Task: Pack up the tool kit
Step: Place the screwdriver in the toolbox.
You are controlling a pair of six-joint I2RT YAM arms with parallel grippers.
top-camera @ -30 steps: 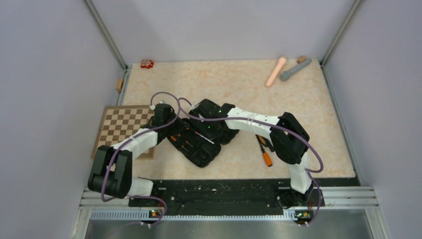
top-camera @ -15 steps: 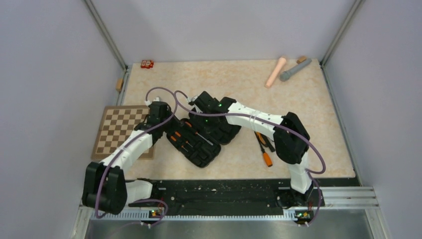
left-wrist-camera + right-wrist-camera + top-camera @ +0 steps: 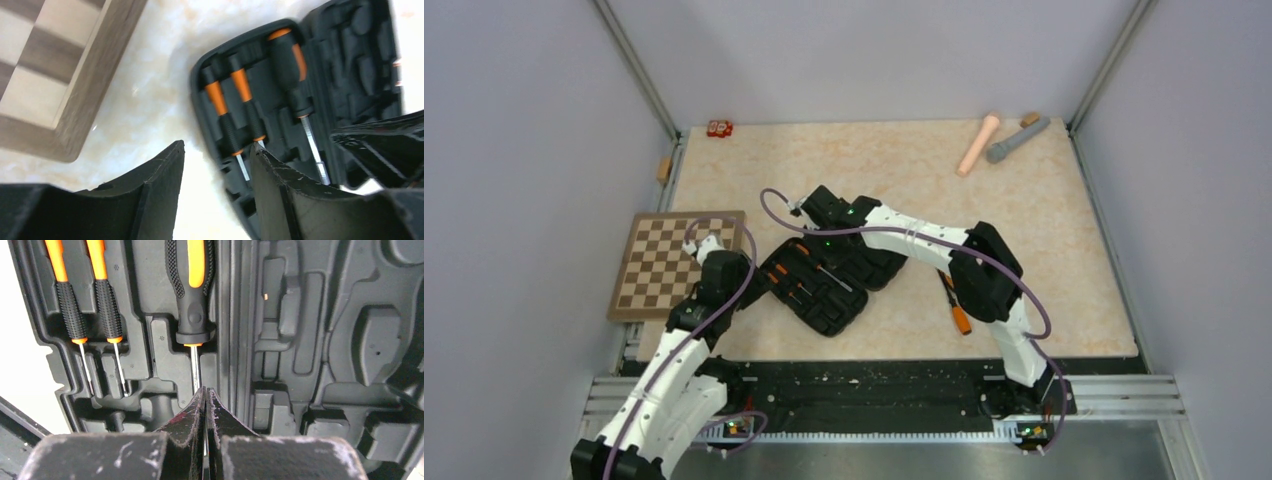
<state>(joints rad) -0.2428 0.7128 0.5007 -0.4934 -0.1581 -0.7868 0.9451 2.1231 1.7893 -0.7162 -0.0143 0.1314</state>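
Observation:
The black tool kit case (image 3: pixel 829 300) lies open mid-table. Two small orange-and-black screwdrivers (image 3: pixel 75 295) and a larger screwdriver (image 3: pixel 192 285) sit in its left half; the right half's slots (image 3: pixel 320 340) are empty. My right gripper (image 3: pixel 205 390) is shut, its tips over the large screwdriver's shaft; I cannot tell if they touch. It hangs over the case in the top view (image 3: pixel 824 240). My left gripper (image 3: pixel 217 146) is open and empty, just off the case's left edge (image 3: pixel 736 272). Loose orange-and-black tools (image 3: pixel 959 312) lie on the table right of the case, partly under the right arm.
A brown chessboard (image 3: pixel 669 262) lies left of the case, close to the left arm. A pink cylinder (image 3: pixel 977 143) and a grey cylinder (image 3: pixel 1016 140) lie at the back right. A small red object (image 3: pixel 719 127) sits at the back left corner.
My left arm has pulled back toward the near left, away from the case's edge. My right gripper has shifted slightly back and left over the case.

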